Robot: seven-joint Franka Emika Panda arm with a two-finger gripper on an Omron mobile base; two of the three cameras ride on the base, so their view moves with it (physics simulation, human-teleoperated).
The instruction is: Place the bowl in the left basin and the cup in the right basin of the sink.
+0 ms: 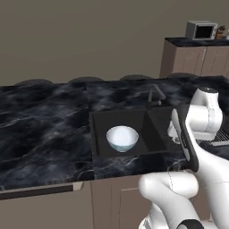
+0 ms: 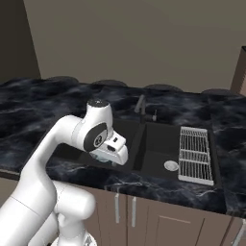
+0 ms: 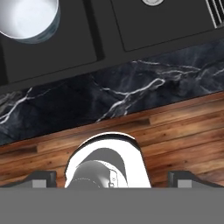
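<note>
White bowl (image 1: pixel 122 138) in left basin (image 1: pixel 100 129), claw (image 3: pixel 112 179) apart.

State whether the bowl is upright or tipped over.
Upright: the bowl sits in the left basin, its open mouth facing up.

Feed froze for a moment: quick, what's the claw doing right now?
Claw: open, holding nothing; tips spread wide over the counter edge. Bowl sits in the left basin.
</note>
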